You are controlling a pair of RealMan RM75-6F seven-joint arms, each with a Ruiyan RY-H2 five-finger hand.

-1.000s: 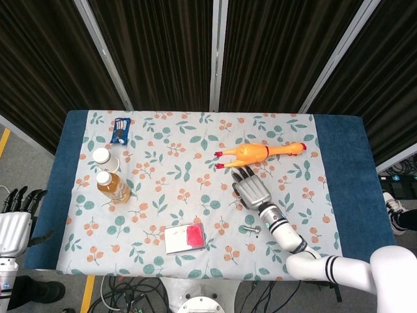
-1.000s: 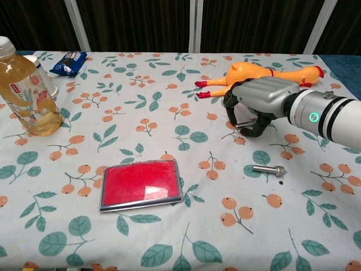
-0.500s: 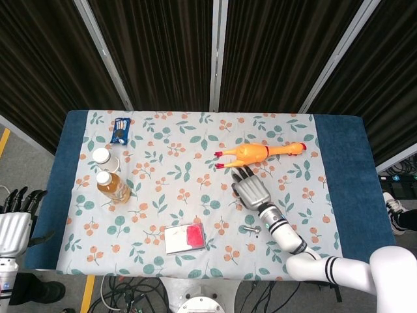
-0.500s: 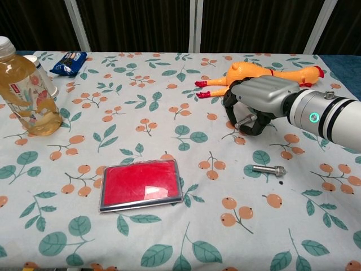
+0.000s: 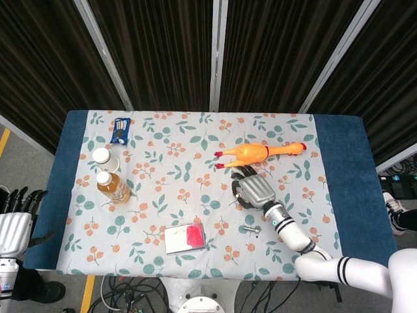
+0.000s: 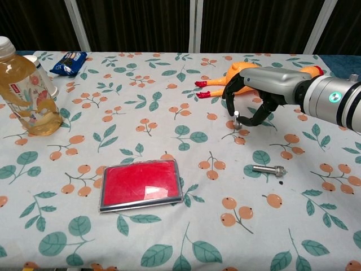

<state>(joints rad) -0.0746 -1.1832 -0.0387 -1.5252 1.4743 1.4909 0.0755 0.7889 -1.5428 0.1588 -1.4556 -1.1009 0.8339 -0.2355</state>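
Head view: the right hand (image 5: 253, 189) hovers over the flowered tablecloth (image 5: 189, 156), just below the rubber chicken (image 5: 259, 152), its fingers curled downward. What they hold cannot be told from up here, since the back of the hand covers them. A loose bolt (image 5: 250, 229) lies on the cloth nearer the robot, apart from the hand. The red tin (image 5: 185, 237) sits near the front edge, left of that bolt. On the left side stand the tea bottle (image 5: 112, 186) and, just behind it, a white cup (image 5: 103, 157); the blue snack packet (image 5: 120, 130) lies at the far left corner. The left hand (image 5: 15, 225) hangs off the table's left side, fingers straight and apart, holding nothing

Chest view: the right hand (image 6: 256, 96) pinches a small silver bolt (image 6: 236, 119) between thumb and curled fingers (image 6: 260, 112), the bolt roughly upright with its lower end close to the tablecloth (image 6: 141, 101); whether it touches I cannot tell. The rubber chicken (image 6: 265, 70) lies just behind the hand, partly hidden by it. The second bolt (image 6: 268, 169) lies flat on the cloth in front of the hand, well apart from the red tin (image 6: 140, 183). The tea bottle (image 6: 26, 90), white cup (image 6: 43, 73) and snack packet (image 6: 69, 62) stay at the far left
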